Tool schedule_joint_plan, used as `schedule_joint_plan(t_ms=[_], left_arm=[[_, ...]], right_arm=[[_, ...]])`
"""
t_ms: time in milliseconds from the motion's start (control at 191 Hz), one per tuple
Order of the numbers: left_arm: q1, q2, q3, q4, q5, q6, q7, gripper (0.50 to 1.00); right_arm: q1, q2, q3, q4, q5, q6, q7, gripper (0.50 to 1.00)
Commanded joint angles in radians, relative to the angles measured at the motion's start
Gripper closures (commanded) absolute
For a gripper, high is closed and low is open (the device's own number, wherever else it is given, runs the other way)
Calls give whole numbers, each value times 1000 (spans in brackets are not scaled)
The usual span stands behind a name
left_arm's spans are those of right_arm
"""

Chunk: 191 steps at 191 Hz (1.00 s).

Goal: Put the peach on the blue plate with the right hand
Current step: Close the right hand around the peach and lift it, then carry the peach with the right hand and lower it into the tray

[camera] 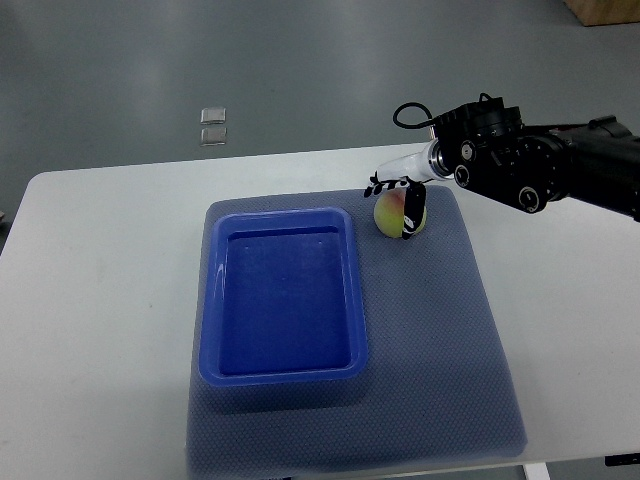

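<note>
Nowhere legible writing; right hand (400,195) on peach (393,213)

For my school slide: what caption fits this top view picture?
Robot's right hand closes around a peach on the mat, beside the empty blue plate.

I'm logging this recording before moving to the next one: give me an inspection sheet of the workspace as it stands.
Surface: white table with a blue-grey mat laid on it.
Job's things: peach on the mat, just past the blue plate's far right corner; blue plate holds nothing.
Clutter: nothing seen on the table.
Hands: right hand at the peach, fingers around it; peach looks not yet lifted. Left hand not in view.
Cables: black cable loop at the right wrist, clear of the table.
Surroundings: grey floor, two small pale squares on it, brown box corner top right.
</note>
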Motion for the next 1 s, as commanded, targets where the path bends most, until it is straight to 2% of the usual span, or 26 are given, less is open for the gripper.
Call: schedule_joint_plan(t_ms=[0, 52, 89, 142, 147, 184, 226, 231, 241, 257, 304, 310, 346, 393, 399, 488, 556, 750, 829, 834, 908, 913, 923, 997], left_arm=[[0, 0, 0, -3, 0, -1, 0, 500], [0, 0, 0, -4, 0, 0, 0, 500], [0, 0, 0, -6, 2, -1, 0, 500], [0, 0, 0, -6, 2, -1, 0, 500], [0, 0, 0, -6, 0, 0, 0, 500], [0, 0, 0, -6, 0, 0, 0, 500], [0, 0, 0, -6, 0, 0, 0, 500], [0, 0, 0, -6, 2, 0, 0, 500], [0, 0, 0, -6, 2, 0, 0, 500], [0, 0, 0, -6, 2, 0, 0, 500], [0, 0, 0, -6, 2, 0, 0, 500], [0, 0, 0, -6, 0, 0, 0, 500], [-1, 0, 0, -6, 0, 0, 0, 500], [-1, 0, 0, -6, 0, 0, 0, 500], [0, 0, 0, -6, 0, 0, 0, 500], [0, 0, 0, -6, 0, 0, 0, 500], [0, 0, 0, -4, 0, 0, 0, 500], [0, 0, 0, -6, 0, 0, 0, 500], [0, 0, 0, -6, 0, 0, 0, 500], [0, 0, 0, -4, 0, 0, 0, 500], [0, 0, 0, -6, 0, -1, 0, 500], [0, 0, 0, -6, 2, -1, 0, 500], [0, 0, 0, -6, 2, -3, 0, 500], [0, 0, 0, -6, 2, -3, 0, 500]], right_arm=[[-22, 7, 1, -15, -36, -19, 19, 570], [-35, 10, 1, -18, -47, -46, 30, 587], [-36, 10, 1, -20, -47, -62, 33, 627], [-36, 10, 1, -20, -47, -62, 33, 628], [-38, 10, 0, -21, -47, -72, 36, 678], [-44, 10, 0, -24, -47, -74, 37, 720], [-53, 10, 1, -30, -47, -74, 37, 793], [-55, 10, 1, -32, -47, -74, 37, 815], [-55, 10, 1, -32, -47, -74, 37, 816], [-58, 10, 1, -34, -47, -74, 37, 858], [-58, 10, 1, -34, -47, -74, 37, 859], [-61, 10, 0, -40, -51, -77, 37, 935], [-61, 10, 1, -40, -54, -80, 37, 977], [-61, 10, 1, -40, -54, -80, 37, 977], [-56, 11, 3, -40, -56, -82, 39, 1000], [-29, -12, 4, -15, -44, -68, 54, 1000], [43, -50, 4, 36, -38, -51, 54, 1000], [372, -234, 16, 302, 51, 99, 54, 989], [412, -256, 16, 336, 67, 104, 54, 987], [460, -283, 16, 389, 79, 110, 54, 985], [475, -294, 13, 413, 79, 112, 54, 983], [494, -314, 13, 457, 81, 110, 53, 979], [496, -317, 13, 465, 82, 110, 53, 979], [507, -315, 13, 482, 84, 104, 51, 979]])
